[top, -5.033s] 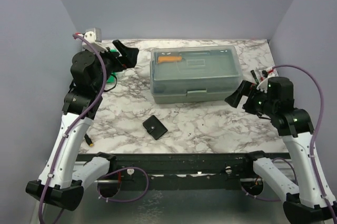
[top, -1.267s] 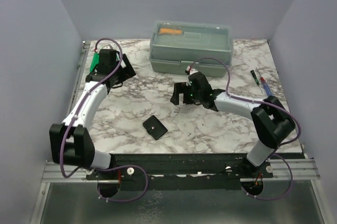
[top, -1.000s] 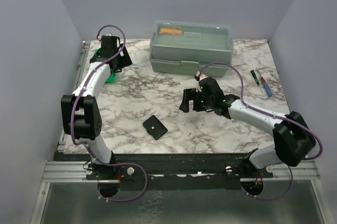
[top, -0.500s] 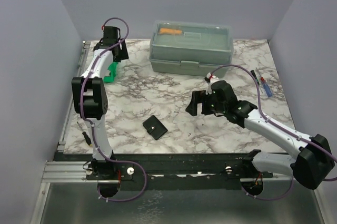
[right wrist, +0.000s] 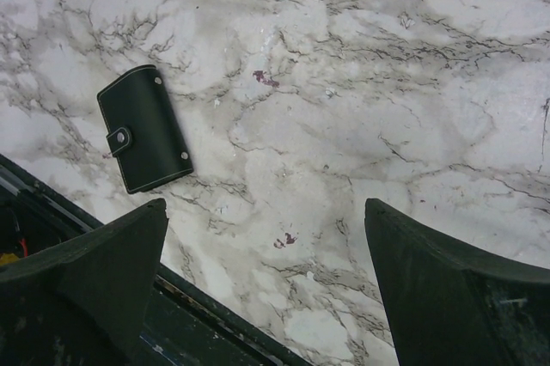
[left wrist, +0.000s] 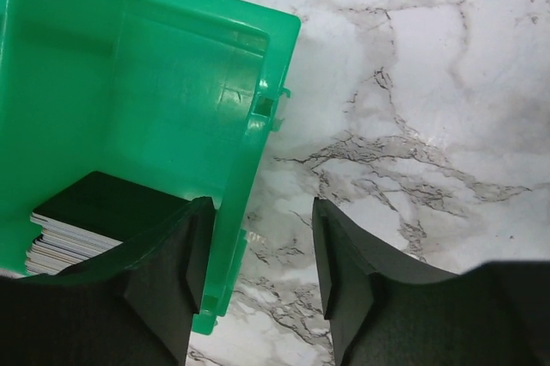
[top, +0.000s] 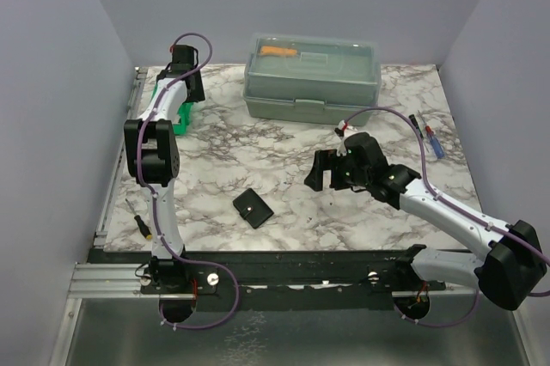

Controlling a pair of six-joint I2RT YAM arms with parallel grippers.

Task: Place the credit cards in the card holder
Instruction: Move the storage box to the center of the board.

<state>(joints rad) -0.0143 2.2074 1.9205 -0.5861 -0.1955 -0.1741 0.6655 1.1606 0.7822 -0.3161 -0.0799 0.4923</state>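
left gripper [left wrist: 258,237] is hanging wide open and empty, straddling the green bin [left wrist: 129,57] wall. It should be shifting over the credit cards [left wrist: 64,233] stacked in the bin and pinching only the top one. Left arm is stretching far back-left. right gripper [right wrist: 266,237] is gaping empty near the closed card holder [right wrist: 144,128].

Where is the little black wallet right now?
The black wallet lies closed on the marble table near its front edge, left of centre in the top view. The right gripper is off to its right, not touching it.
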